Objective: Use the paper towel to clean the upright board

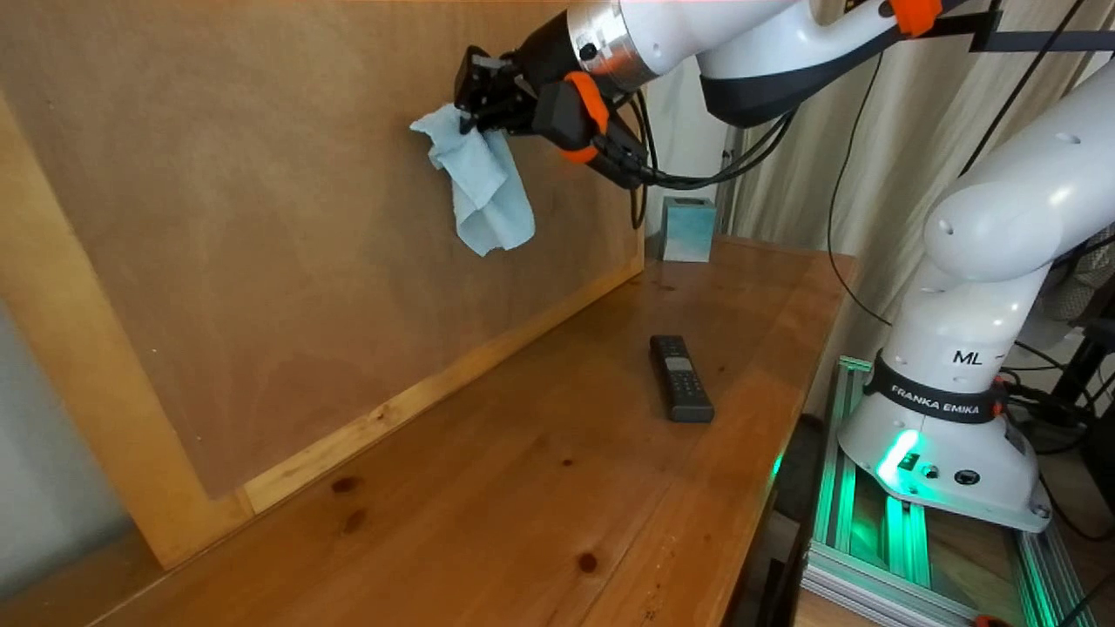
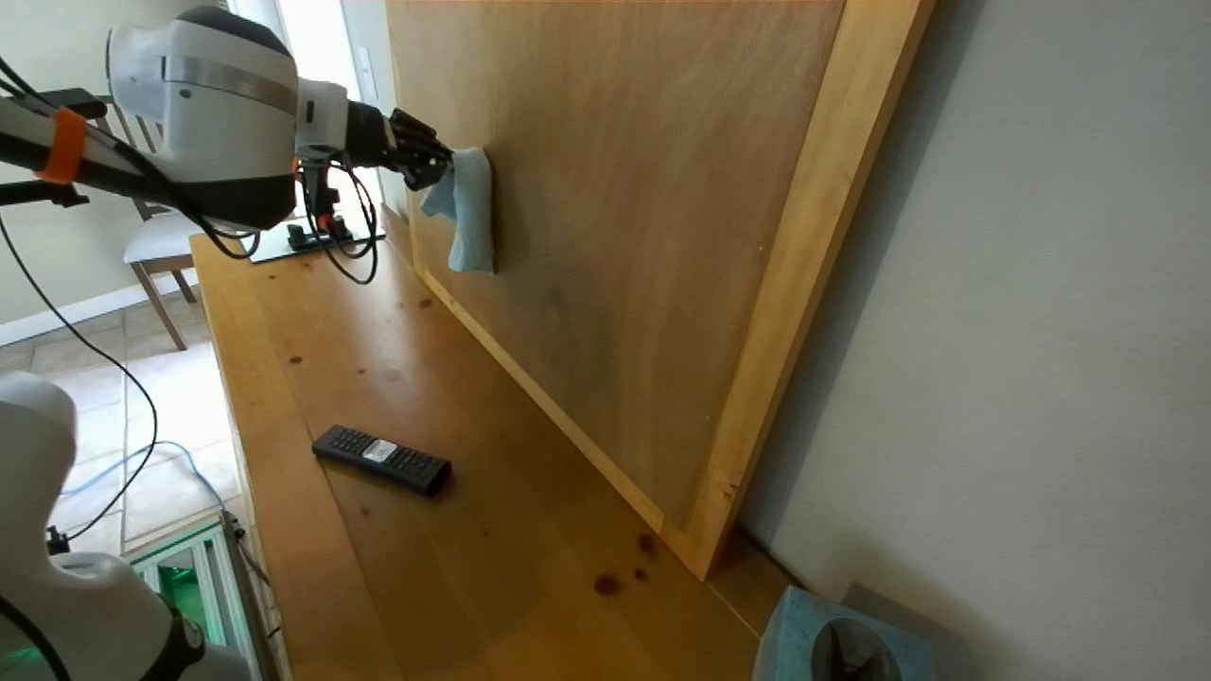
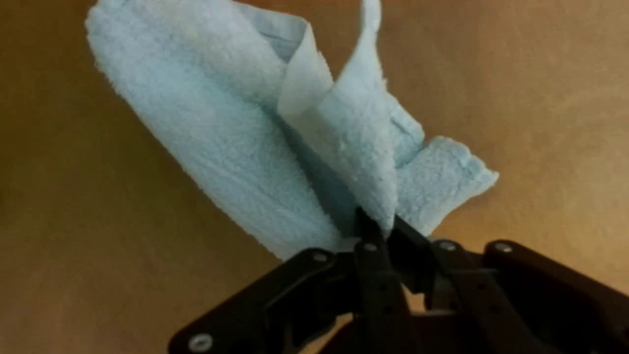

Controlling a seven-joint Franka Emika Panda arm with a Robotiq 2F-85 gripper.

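Looking below the pincer now, down to the knotted wooden tabletop! Spotting a black handset there, keys up, well apart from the pincer. Over now, beyond the pincer in an exterior view, to a pale blue box on the tabletop, cream curtains further back. Then past the pincer to a wooden chair, pale-seated, on tiled floor.

In an exterior view, "ML" is standing on the white arm and "FRANKA EMIKA" is curving around its black band.
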